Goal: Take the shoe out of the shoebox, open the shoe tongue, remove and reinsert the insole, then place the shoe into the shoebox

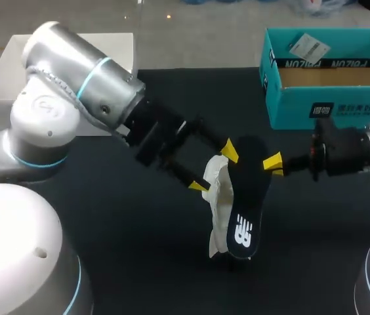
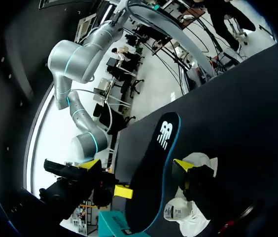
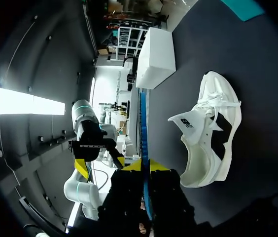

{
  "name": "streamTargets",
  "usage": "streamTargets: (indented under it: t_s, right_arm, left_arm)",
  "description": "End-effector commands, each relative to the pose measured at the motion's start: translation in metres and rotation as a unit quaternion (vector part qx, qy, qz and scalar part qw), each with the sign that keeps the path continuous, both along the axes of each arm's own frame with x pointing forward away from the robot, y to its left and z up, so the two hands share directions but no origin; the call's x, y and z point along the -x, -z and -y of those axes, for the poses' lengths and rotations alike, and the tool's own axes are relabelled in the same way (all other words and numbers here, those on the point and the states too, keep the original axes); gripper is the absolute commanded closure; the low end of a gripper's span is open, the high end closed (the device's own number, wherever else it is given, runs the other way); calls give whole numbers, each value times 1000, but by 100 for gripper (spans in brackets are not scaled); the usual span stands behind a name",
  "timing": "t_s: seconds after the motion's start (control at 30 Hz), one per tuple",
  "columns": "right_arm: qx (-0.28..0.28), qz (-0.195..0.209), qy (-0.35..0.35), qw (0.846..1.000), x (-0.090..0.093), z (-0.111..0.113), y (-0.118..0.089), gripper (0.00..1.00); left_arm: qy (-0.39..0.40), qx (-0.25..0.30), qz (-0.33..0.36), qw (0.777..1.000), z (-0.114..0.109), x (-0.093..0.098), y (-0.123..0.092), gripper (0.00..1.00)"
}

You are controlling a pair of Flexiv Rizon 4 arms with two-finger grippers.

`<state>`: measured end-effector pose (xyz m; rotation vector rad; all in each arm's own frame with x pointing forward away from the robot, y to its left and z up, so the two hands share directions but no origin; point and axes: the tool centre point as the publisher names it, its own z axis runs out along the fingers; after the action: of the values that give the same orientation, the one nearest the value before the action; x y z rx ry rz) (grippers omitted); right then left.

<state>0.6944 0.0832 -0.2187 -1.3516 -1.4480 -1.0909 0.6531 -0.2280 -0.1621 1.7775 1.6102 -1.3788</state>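
Head view, left pincer (image 1: 214, 169): comes in from the left side, raised over the dark table (image 1: 139, 262), its two yellow tips spread wide with nothing clamped between them
Head view, right pincer (image 1: 275, 165): comes in from the right side, tips drawn narrow and pinched on the rim of the insole
Head view, insole (image 1: 245, 210): black with a white logo, hanging down from the right pincer, its upper end just beside the left pincer's farther tip
Head view, shoe (image 1: 219, 193): white, out of the box, below the left pincer's open tips and close alongside the insole
Head view, shoebox (image 1: 290, 108): teal and open, behind the right pincer, well apart from the left one
Head view, white box (image 1: 123, 46): behind the left arm, far from both pincers
Left wrist view, left pincer: one black finger with its yellow tip shows plainly, the white shoe just past and under it
Left wrist view, insole: broad face turned this way, ahead of the left pincer and beside that finger; I cannot tell whether they touch
Left wrist view, right pincer: at the insole's far rim, a corner of the shoebox under it
Right wrist view, right pincer: tips close together, the insole edge-on between them and gripped from both sides
Right wrist view, shoe: lying on its side on the table, off to one side of the right pincer, tongue folded out, apart from the insole
Right wrist view, left pincer: ahead, across the insole from the shoe, tips wide apart
Right wrist view, white box: farther ahead of the right pincer, beyond the shoe
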Motion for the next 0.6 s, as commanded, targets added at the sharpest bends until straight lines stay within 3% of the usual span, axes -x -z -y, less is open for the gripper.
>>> streamTargets:
  t_s: [0.03, 0.17, 0.3, 0.6]
  right_arm:
    - [9, -2, -14, 1000, -3, -6, 2, 100]
    - [12, -2, -17, 1000, -2, -7, 4, 100]
    - [11, -3, -17, 1000, -2, -6, 4, 100]
    - [7, -5, -20, 1000, -3, -8, 5, 100]
  left_arm:
    - [63, -195, -5, 979, -9, -11, -13, 0]
    - [43, -247, -2, 968, -10, -13, -9, 0]
    - [-54, -127, -76, 988, -7, -16, -7, 0]
    - [-54, -127, -76, 988, -7, -16, -7, 0]
